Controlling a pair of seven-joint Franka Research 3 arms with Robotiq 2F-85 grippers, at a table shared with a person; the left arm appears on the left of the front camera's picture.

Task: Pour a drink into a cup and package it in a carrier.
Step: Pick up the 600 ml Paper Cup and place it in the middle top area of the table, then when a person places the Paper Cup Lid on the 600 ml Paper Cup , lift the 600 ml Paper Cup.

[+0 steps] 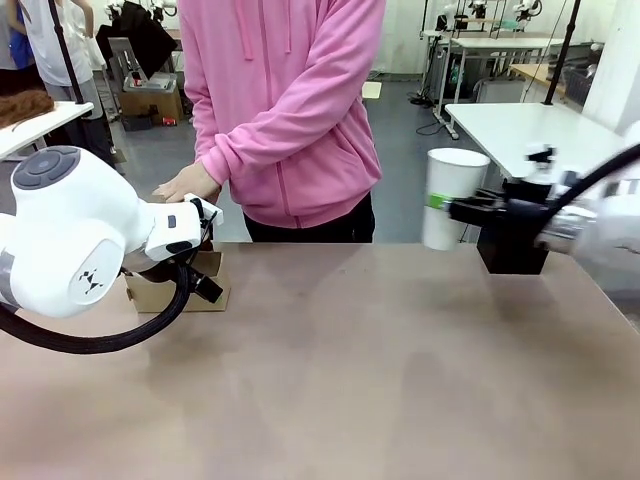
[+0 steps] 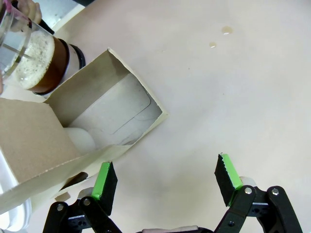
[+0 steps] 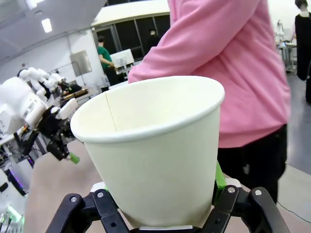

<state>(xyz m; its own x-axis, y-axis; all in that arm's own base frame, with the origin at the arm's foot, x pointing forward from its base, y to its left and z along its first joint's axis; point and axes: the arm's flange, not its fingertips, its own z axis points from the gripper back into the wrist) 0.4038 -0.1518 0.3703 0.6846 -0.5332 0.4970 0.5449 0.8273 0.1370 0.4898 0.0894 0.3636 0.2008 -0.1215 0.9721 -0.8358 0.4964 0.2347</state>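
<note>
While the right pincer (image 1: 440,205) clamps a white paper cup (image 1: 455,195) by its sides, the left pincer (image 2: 165,177) hangs wide open and empty.
Just ahead of it, to one side, lies the brown cardboard carrier (image 2: 34,141); beyond that, the dark brown foamy drink (image 2: 51,68) sits in a clear glass jug (image 2: 17,34).

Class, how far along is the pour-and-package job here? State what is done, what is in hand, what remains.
Done: the right gripper is shut on the white cup, held off the table. In hand: the drink is in its jug beside the carrier; the left gripper hangs open by it. Left: likely pouring, since the cup's visible inside looks dry, then seating it in the carrier.
</note>
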